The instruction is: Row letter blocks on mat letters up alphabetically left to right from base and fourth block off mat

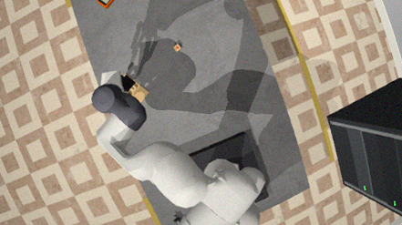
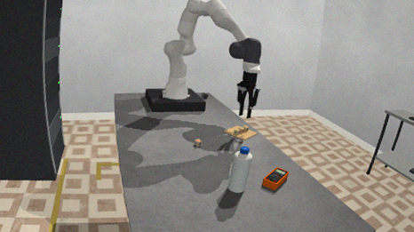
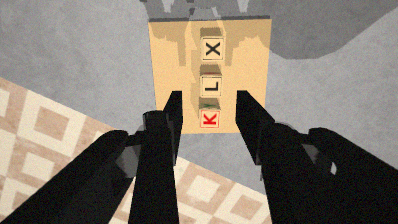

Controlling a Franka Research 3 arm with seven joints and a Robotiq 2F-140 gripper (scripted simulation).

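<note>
K [image 3: 209, 119], L [image 3: 211, 87], X [image 3: 213, 49] blocks run in a row up frame centre along the mat [image 3: 165, 60], gripper [image 3: 206, 116] part-spread above K, holding nothing.

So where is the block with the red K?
In the wrist view the K block sits on the tan mat at its near edge, next to the L block, below the open tool.
</note>
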